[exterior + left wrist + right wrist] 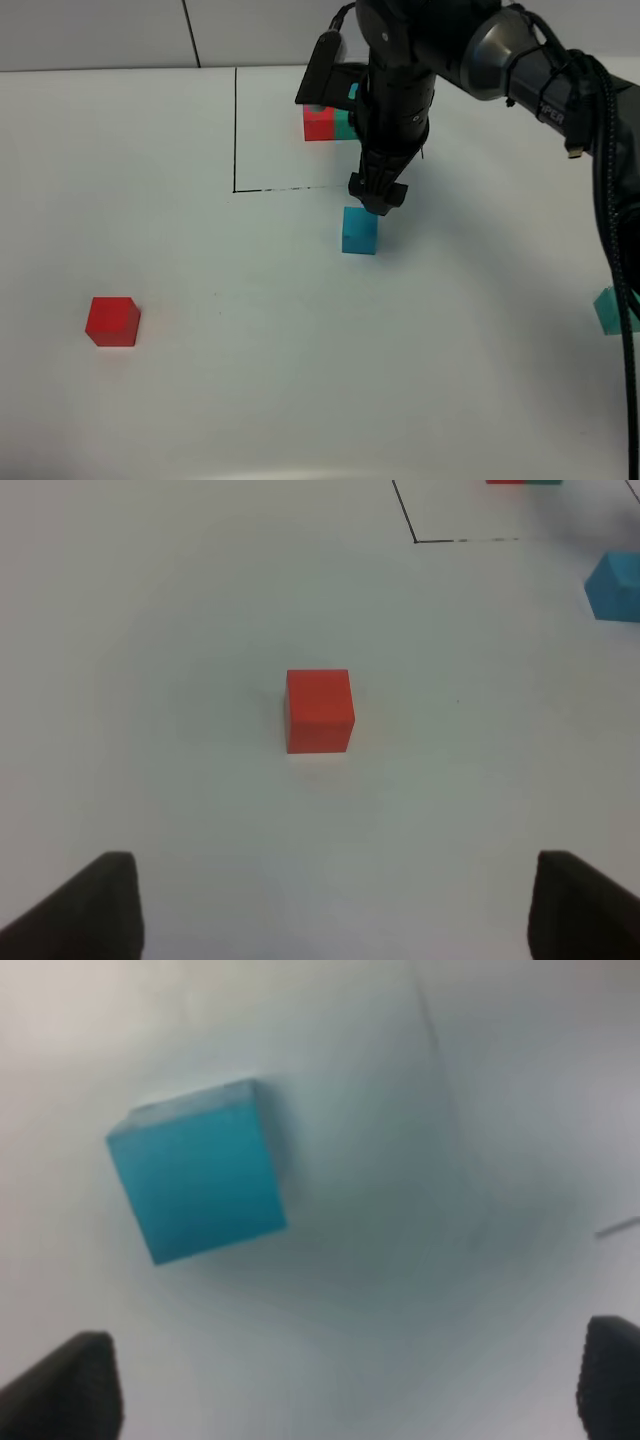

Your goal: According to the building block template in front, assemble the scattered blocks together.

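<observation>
Matte red cube (pixel 112 321), blue cube (pixel 360 230) — smooth tabletop (pixel 300 400)

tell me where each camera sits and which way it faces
exterior high: mounted high off the arms, looking down on the white table; the right arm and right gripper show, over the blue cube.
left wrist: behind the left gripper, facing the red cube; only its open fingertips show.
right wrist: behind the right gripper, close above the blue cube; only its open fingertips show.
shared: exterior high and left wrist both show the red cube and blue cube.
</observation>
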Controlling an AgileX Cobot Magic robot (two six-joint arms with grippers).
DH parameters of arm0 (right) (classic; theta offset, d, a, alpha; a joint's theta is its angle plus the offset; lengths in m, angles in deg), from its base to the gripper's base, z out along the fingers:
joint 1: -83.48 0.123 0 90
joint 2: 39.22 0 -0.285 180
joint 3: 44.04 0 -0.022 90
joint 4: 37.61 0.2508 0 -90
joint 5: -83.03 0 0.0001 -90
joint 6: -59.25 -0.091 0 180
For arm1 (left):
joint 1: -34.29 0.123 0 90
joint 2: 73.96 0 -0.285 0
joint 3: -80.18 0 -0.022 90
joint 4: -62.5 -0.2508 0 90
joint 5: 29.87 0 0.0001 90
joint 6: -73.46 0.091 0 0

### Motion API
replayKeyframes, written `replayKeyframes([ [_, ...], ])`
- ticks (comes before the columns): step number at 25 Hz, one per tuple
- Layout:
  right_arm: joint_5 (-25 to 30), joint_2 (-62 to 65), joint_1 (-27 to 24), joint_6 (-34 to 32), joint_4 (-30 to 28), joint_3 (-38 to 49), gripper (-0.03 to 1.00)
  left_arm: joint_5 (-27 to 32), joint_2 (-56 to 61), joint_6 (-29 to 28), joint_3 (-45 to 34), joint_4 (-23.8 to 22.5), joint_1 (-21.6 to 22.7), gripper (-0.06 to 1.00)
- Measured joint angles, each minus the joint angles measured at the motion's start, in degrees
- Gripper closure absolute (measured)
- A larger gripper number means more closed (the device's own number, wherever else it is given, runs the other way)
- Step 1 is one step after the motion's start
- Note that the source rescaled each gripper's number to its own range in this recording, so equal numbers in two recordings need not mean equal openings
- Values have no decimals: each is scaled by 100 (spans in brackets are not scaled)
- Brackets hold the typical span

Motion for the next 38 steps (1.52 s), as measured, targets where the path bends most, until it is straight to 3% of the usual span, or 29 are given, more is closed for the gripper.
replayKeyframes([
  [6,14,172,-352,-427,209,349,0,0,0,0,0,0,0,6],
  [18,-70,1064,-689,-952,209,2025,0,0,0,0,0,0,0,6],
  [29,-2128,3350,-2107,-2641,-218,5123,0,0,0,0,0,0,0,6],
  [34,-2368,3948,-2858,-2627,278,5970,0,0,0,0,0,0,0,6],
  [38,-2564,4037,-3392,-2257,736,6405,1,0,0,0,0,0,0,6],
])
